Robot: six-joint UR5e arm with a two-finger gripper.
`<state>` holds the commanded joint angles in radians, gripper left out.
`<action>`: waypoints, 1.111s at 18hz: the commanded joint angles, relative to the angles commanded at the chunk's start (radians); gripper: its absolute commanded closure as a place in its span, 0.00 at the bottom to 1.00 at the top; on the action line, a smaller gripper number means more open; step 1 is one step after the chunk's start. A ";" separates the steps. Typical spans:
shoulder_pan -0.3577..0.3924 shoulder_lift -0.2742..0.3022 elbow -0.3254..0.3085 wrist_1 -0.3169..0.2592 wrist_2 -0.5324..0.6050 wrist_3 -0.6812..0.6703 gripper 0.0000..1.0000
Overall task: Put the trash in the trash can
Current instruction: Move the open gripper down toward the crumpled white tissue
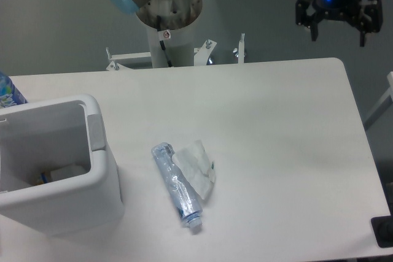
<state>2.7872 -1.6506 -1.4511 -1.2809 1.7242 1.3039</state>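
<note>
Table (276, 121): work surface. Trash can (92, 105) at 9 o'clock. Crushed bottle (176, 183) and wrapper (198, 165) touching, centre, 6 o'clock side. Gripper (338, 32) at 1 o'clock, jaws spread, empty. Step: approach; you must descend over bottle.

One fixed camera looks steeply down across the table (276, 121) toward the arm's base (169, 13).
</note>
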 joint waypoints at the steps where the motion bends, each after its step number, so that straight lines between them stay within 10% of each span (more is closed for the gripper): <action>1: -0.002 0.000 -0.002 0.000 0.000 0.000 0.00; 13: -0.008 0.035 -0.133 0.002 -0.118 -0.034 0.00; 20: -0.035 0.034 -0.238 0.048 -0.279 -0.296 0.00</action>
<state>2.7521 -1.6168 -1.6888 -1.2333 1.4452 1.0080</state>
